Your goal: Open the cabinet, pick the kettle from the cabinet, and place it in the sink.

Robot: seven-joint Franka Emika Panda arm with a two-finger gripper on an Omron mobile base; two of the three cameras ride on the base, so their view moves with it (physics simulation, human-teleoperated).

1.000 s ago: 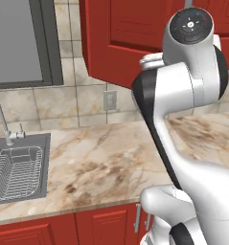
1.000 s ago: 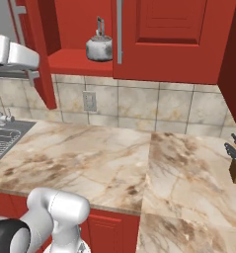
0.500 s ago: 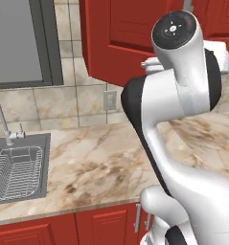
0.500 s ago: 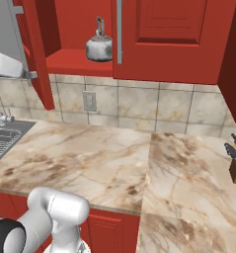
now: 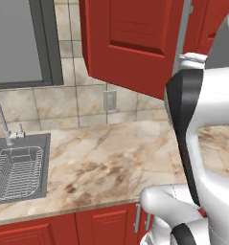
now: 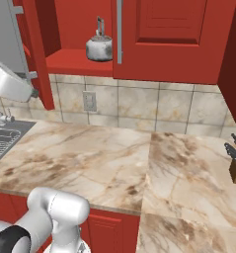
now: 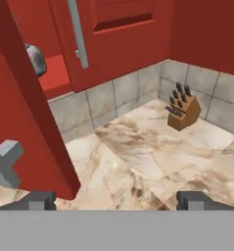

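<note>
Your pincer [image 7: 116, 200] is spread wide, pinching nothing, the cabinet [image 7: 30, 122] door edge at its 10 o'clock. The kettle [image 6: 99, 47] sits near the shelf's front edge; bare desk [image 6: 114, 158] lies below.

White arm raised high; end effector [image 7: 116, 200] fingertips set wide apart, nothing between them

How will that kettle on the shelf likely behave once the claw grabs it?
The kettle looks rigid metal, so it probably won't deform. Its squat body sits flat on the shelf, so tipping seems unlikely. Held by the tall arched handle, it may swing; the smooth shell could be slippery.
</note>
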